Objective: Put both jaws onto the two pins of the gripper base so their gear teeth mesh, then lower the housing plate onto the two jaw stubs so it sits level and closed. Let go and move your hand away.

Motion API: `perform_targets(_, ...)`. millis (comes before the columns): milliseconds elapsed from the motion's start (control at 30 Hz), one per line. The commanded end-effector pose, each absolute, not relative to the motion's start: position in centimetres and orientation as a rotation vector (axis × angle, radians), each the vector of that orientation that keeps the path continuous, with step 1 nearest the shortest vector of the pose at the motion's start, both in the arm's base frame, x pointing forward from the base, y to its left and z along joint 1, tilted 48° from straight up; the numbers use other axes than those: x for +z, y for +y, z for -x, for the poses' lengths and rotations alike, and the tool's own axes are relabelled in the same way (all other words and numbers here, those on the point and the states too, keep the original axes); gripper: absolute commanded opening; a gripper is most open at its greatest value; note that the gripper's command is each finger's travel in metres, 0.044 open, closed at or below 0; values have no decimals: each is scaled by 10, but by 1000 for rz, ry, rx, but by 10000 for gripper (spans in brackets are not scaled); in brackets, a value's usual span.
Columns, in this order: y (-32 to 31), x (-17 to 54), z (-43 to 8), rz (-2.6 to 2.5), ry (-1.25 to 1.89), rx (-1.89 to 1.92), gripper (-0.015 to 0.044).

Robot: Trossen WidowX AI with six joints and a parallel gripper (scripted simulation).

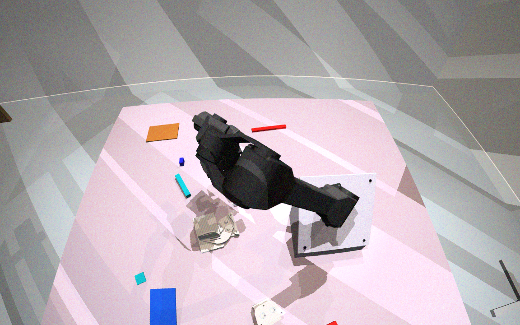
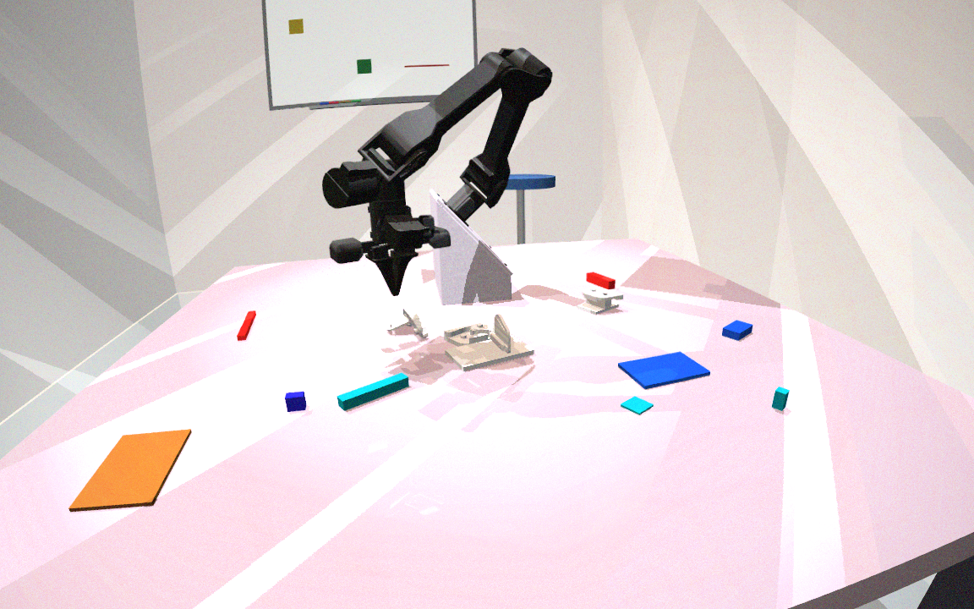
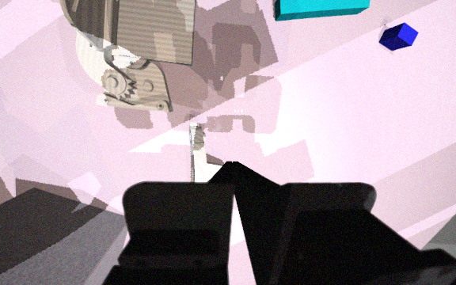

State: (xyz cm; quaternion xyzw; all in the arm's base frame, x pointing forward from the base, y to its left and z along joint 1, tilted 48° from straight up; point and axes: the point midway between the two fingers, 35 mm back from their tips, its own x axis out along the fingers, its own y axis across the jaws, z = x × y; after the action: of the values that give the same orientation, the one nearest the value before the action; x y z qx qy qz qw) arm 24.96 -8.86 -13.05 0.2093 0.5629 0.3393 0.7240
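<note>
My gripper is shut and empty, its fingertips together above the table; the arm hides them in the top view. A loose pale jaw lies on the table below and beside the tips, partly hidden by the fingers in the wrist view. The gripper base has one pin bare. The other jaw has its toothed hub over the base's other pin, and its arm reaches toward a flat plate with an upright fin. The housing plate rests on a small stand.
A teal bar and a dark blue cube lie near the base. An orange plate, a red bar and a blue plate lie farther out. The arm's sloped mount stands behind.
</note>
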Motion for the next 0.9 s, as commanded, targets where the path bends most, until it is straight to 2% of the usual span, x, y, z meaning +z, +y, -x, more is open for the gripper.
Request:
perform_targets(0, -89, -131, -249, -459, 1245, 751, 0)
perform_targets(867, -59, -158, -257, -459, 1245, 750, 0)
